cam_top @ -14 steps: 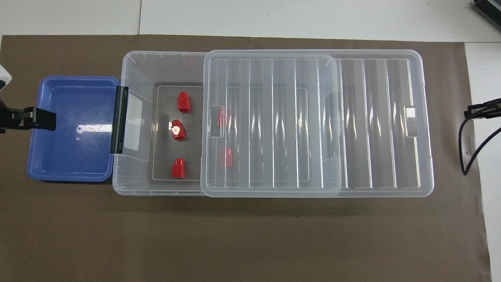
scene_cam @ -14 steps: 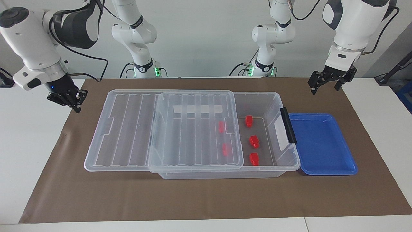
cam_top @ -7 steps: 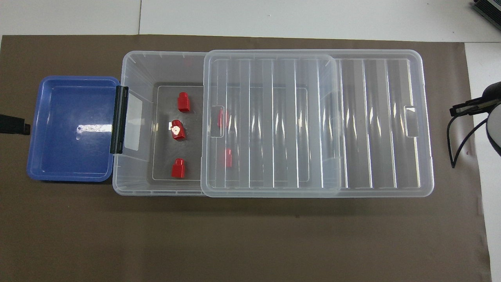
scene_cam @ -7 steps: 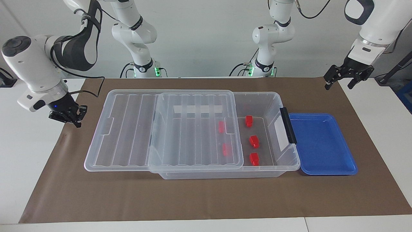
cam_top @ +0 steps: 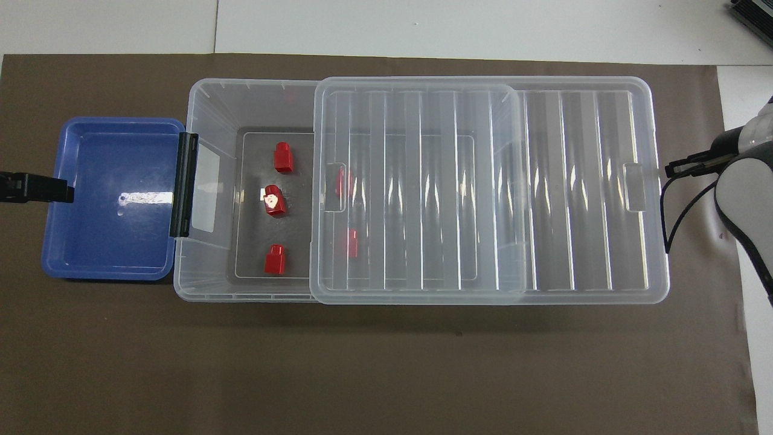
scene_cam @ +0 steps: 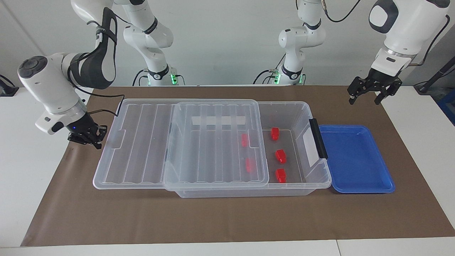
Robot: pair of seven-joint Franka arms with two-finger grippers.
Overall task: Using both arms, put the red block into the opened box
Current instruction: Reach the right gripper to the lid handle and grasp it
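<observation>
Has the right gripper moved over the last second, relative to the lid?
Yes. In the facing view the right gripper, shut and empty, has come down and closer to the lid, now beside the end that overhangs the box.

Five red blocks (scene_cam: 280,156), one clear box (scene_cam: 284,110), one lid (scene_cam: 142,142), one blue tray (scene_cam: 355,160), two arms (scene_cam: 57,89).

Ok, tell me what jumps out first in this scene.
The big clear box mid-table, its ribbed lid slid toward the right arm's end, leaving five red blocks visible inside. A blue tray sits against its handle end. The right gripper, shut, hangs beside the lid's edge.
</observation>
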